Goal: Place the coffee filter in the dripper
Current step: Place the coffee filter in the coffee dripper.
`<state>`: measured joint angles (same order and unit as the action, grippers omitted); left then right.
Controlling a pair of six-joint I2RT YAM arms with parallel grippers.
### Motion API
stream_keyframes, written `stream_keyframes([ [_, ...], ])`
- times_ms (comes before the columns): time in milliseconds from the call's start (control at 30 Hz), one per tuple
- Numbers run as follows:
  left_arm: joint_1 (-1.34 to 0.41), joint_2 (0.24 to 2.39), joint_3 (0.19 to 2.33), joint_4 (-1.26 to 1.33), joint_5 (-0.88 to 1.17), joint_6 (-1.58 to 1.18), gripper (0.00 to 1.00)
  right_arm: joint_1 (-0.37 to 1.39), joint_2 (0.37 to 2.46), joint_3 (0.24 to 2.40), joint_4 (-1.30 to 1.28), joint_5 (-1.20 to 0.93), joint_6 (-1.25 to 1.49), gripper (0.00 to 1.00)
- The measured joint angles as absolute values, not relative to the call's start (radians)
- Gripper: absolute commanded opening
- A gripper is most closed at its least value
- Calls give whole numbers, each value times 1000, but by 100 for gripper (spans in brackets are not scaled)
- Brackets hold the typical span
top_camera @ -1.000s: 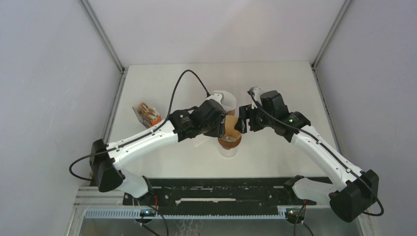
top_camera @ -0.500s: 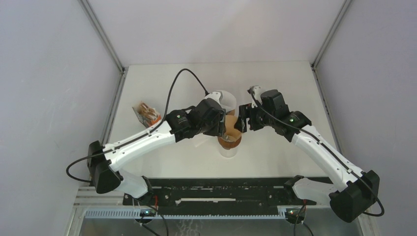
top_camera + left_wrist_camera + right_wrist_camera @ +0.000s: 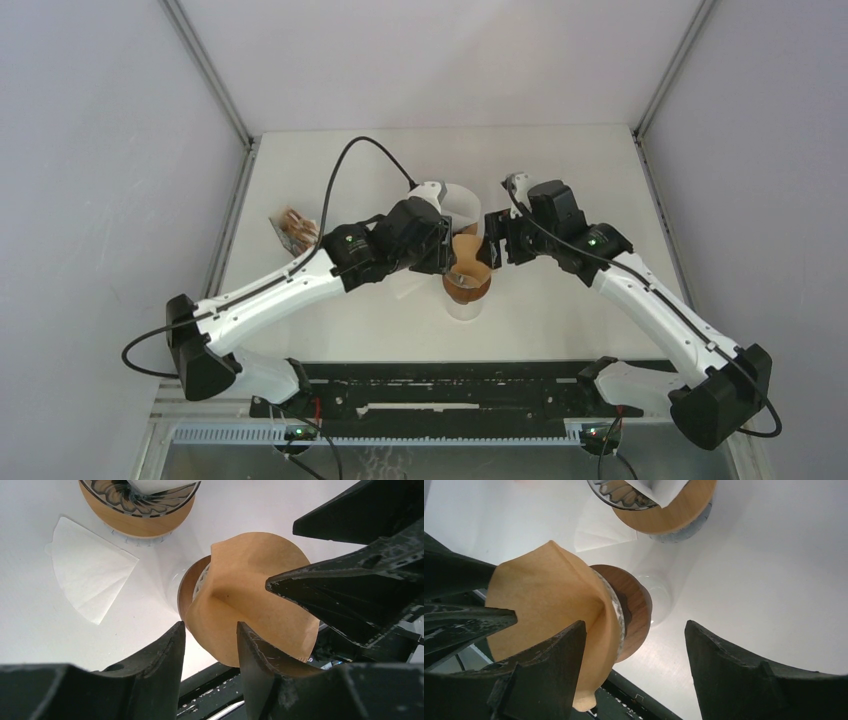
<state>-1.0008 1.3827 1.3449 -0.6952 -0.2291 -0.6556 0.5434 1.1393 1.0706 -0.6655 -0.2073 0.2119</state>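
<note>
The brown paper coffee filter (image 3: 470,262) sits spread open in the glass dripper with a wooden collar (image 3: 466,291), tilted toward the near side. In the left wrist view the filter (image 3: 255,595) lies just beyond my left gripper (image 3: 210,630), whose jaws stand apart with the filter's edge between them. My right gripper (image 3: 635,630) is wide open; its left finger is next to the filter (image 3: 549,595) beside the dripper's collar (image 3: 634,610). In the top view the left gripper (image 3: 450,258) and right gripper (image 3: 492,250) flank the dripper.
A second dripper (image 3: 455,203) holding a white filter stands just behind. A loose white filter (image 3: 87,567) lies flat on the table beside it. A snack packet (image 3: 298,232) lies at the left. The black rail (image 3: 450,385) runs along the near edge.
My left arm has lifted its gripper slightly. The brown filter stays on the dripper. The right arm has barely moved.
</note>
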Motion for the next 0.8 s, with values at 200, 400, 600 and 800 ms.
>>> stream_keyframes([
  [200, -1001, 1382, 1335, -690, -222, -656, 42, 551, 1171, 1071, -697, -157, 207, 81],
  [400, -1000, 1394, 1325, -691, -206, -656, 40, 558, 1182, 1069, -700, -130, 205, 81],
  [600, -1000, 1419, 1316, -690, -199, -656, 40, 565, 1200, 1053, -698, -109, 203, 81],
  [800, -1000, 1426, 1304, -698, -199, -656, 39, 570, 1214, 1041, -691, -101, 204, 80],
])
